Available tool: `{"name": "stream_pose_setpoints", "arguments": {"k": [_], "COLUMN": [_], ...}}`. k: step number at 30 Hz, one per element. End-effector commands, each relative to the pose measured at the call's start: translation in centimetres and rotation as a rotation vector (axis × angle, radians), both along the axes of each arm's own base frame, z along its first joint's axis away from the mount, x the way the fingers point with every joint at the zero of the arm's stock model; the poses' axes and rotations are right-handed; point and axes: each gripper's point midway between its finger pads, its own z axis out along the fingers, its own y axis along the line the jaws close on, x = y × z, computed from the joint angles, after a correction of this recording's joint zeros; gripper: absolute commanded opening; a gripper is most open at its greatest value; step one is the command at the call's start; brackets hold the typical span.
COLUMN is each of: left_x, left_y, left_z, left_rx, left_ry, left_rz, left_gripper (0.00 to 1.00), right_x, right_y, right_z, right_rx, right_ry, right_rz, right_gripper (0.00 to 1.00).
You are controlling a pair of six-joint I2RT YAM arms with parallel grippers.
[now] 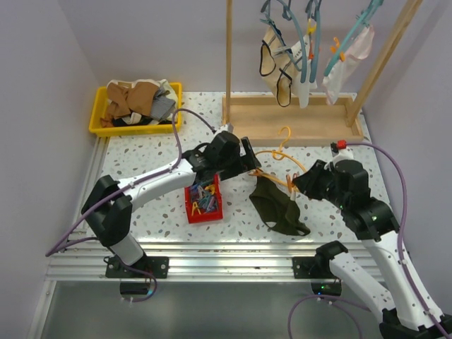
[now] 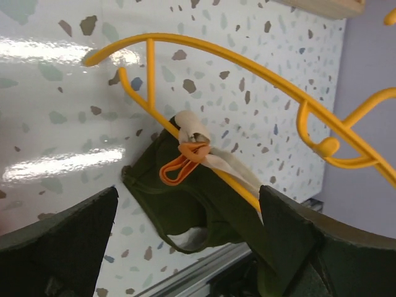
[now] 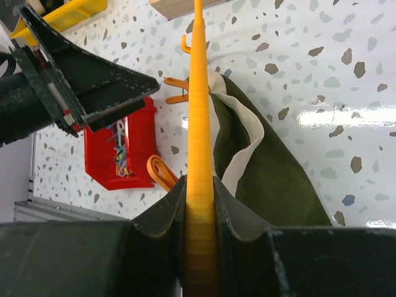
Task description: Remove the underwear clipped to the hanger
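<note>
Olive underwear [image 1: 277, 208] under yellow hanger [image 3: 198, 111], just beside the right tool [image 1: 296, 185]

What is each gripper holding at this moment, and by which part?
The right gripper is shut on the yellow hanger, pinching its frame near one end. The left gripper is open and holds nothing; the orange clip is untouched.

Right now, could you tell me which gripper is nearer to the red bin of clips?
Left. The left gripper hovers open just past the red bin's far right corner; the right gripper sits farther right, shut on the yellow hanger.
</note>
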Motion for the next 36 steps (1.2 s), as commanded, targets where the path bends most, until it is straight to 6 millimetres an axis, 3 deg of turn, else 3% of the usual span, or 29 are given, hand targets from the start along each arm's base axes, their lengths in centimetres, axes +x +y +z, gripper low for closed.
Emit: {"name": "stream_pose_setpoints", "arguments": {"k": [1, 6, 7, 8, 9, 11, 12, 14, 19, 25, 36], "left_x": [0.2, -0.8, -0.9, -1.2, -1.2, -2.2, -2.2, -2.5, -1.7, -0.6, -1.9], "left_y": [-1.5, -2.6, -2.5, -1.7, -2.2, -1.6, -1.7, -1.3, -2.5, -4.3, -4.1], "left_z": [2.4, 2.9, 3.4, 2.3, 3.7, 3.6, 4.5, 3.7, 5.0, 6.9, 5.0], "left_rx": [-0.185, -0.381, -0.424, -0.433, -0.512, -0.589, -0.646, -0.694, -0.820, -0.857, -0.820], "left_ry": [0.046, 0.171, 0.196, 0.238, 0.215, 0.280, 0.265, 0.325, 0.351, 0.357, 0.441], "left_rz": [-0.003, -0.070, -0.062, -0.045, -0.084, -0.092, -0.113, -0.095, -0.120, -0.168, -0.204], "left_gripper": [1.00, 1.00, 1.00, 1.00, 1.00, 1.00, 1.00, 1.00, 1.00, 1.00, 1.00], "right_x": [-0.1, -0.7, -1.0, -1.0, -1.1, -1.5, -1.5, -1.9, -2.6, -2.7, -2.1], "right_y": [0.0, -0.1, -0.4, -0.7, -0.9, -1.2, -1.2, -1.1, -0.3, -0.1, 0.0], "right_z": [0.5, 0.8, 1.3, 1.5, 1.6, 2.4, 2.7, 2.9, 3.0, 4.5, 7.3], "right_rx": [-0.026, -0.044, -0.050, -0.073, -0.081, -0.093, -0.091, -0.095, -0.090, -0.089, -0.073], "right_ry": [-0.040, -0.071, -0.085, -0.103, -0.118, -0.172, -0.191, -0.220, -0.218, -0.255, -0.323], "right_rz": [0.036, 0.071, 0.068, 0.067, 0.067, 0.082, 0.082, 0.106, 0.178, 0.196, 0.182], "right_gripper": [0.00, 0.00, 0.00, 0.00, 0.00, 0.00, 0.00, 0.00, 0.00, 0.00, 0.00]}}
